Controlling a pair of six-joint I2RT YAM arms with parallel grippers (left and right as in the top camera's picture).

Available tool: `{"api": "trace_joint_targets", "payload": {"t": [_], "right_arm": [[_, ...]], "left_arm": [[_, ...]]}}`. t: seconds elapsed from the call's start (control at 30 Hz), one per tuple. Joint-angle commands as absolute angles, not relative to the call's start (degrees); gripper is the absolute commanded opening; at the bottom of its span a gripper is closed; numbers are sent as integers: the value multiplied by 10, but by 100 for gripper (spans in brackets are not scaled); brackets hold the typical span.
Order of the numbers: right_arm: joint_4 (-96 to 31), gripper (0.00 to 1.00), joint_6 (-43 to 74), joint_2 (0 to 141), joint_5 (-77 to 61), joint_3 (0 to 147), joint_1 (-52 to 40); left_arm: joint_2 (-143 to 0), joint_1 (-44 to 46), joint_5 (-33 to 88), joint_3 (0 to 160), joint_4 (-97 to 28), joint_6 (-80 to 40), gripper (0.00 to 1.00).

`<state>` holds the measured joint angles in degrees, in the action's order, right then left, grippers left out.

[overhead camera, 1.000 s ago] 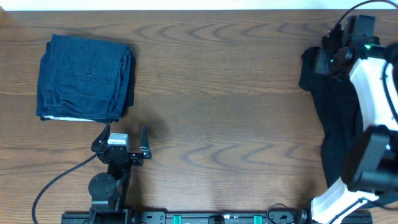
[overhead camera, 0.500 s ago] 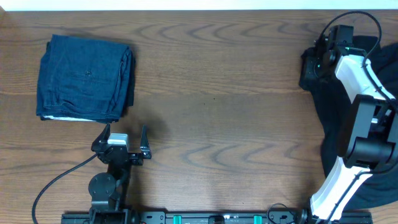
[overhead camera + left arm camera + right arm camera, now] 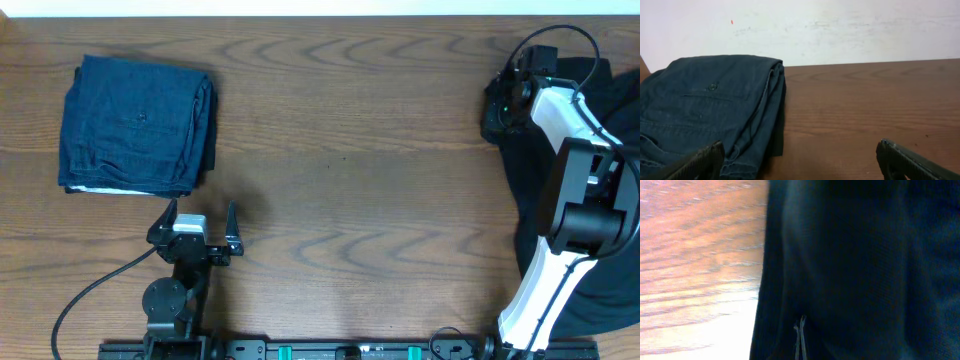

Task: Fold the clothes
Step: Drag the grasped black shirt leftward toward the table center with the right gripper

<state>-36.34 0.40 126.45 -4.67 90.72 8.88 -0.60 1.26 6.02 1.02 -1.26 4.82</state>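
right fingers (image 3: 801, 330), closed, have shifted onto the shirt's (image 3: 528, 200) corner at upper right, perhaps pinching it to start folding; left fingers (image 3: 232, 222) wait open.

Folded blue garment (image 3: 138, 125) on wooden table (image 3: 350, 150)

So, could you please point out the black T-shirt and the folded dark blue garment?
Black soft-fabric T-shirt (image 3: 526, 186), overhead view, its left part.
Folded dark blue denim-like garment (image 3: 135, 125), overhead view, its middle.
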Motion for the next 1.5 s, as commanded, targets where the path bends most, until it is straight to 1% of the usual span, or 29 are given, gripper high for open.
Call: {"api": "trace_joint_targets", "payload": {"t": [0.0, 0.17, 0.53, 0.57, 0.6, 0.7, 0.87, 0.97, 1.17, 1.23, 1.33, 1.47], "right_arm": [[-377, 1, 2, 1315, -132, 891, 54], [-404, 1, 2, 1315, -168, 891, -18], [-444, 4, 2, 1315, -167, 891, -249], [-447, 5, 2, 1315, -167, 891, -269], [-451, 9, 1, 1315, -168, 891, -295], [-452, 14, 1, 1315, -167, 891, -349], [-453, 18, 1, 1315, -147, 894, -428], [-470, 20, 1, 1315, -135, 908, -451], [-551, 34, 2, 1315, -148, 972, -458], [-580, 34, 2, 1315, -157, 998, -453], [-631, 38, 2, 1315, -161, 1042, -441], [-682, 37, 1, 1302, -161, 1089, -416]], "left_arm": [[-3, 14, 75, 2, -32, 55, 98], [-3, 14, 75, 2, -32, 55, 98], [-3, 14, 75, 2, -32, 55, 98], [-3, 14, 75, 2, -32, 55, 98], [-3, 14, 75, 2, -32, 55, 98], [-3, 14, 75, 2, -32, 55, 98], [-3, 14, 75, 2, -32, 55, 98], [-3, 14, 75, 2, -32, 55, 98], [-3, 14, 75, 2, -32, 55, 98], [-3, 14, 75, 2, -32, 55, 98], [-3, 14, 75, 2, -32, 55, 98], [-3, 14, 75, 2, -32, 55, 98]]}}
